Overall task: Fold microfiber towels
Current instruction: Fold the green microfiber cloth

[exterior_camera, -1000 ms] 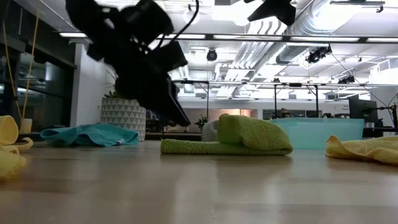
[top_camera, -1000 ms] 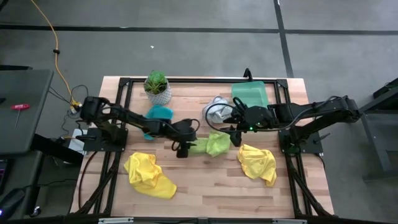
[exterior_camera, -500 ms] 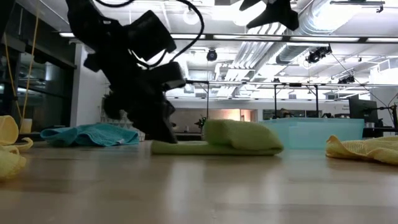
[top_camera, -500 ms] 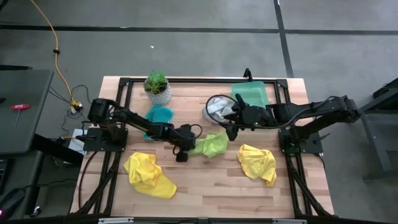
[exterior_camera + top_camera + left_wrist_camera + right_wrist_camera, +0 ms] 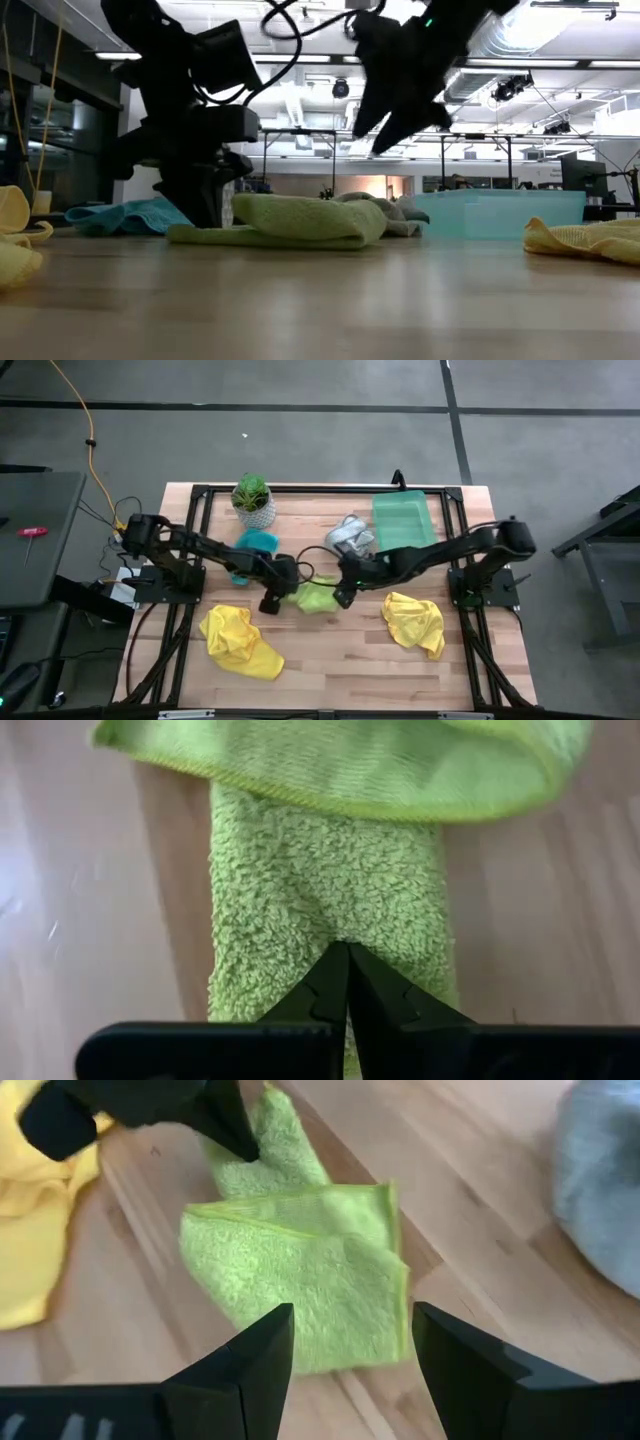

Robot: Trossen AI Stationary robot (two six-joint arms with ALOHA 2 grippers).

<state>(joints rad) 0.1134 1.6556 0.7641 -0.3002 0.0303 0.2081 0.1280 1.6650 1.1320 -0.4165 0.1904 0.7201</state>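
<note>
Under the left gripper (image 5: 270, 603), closed tight on a corner of the lime green towel (image 5: 316, 596), the pinched edge is hidden between the fingers in the left wrist view, and the low view blocks that contact behind the dark arm. Beside it, the right gripper (image 5: 341, 598) hovers just over the towel's far edge with jaws apart and holding nothing, its tips lost against the cloth from above. Since a second ago the left gripper has snapped shut, the right arm has swung in from near the grey-white towel (image 5: 350, 534), and the lime towel lies flatter.
</note>
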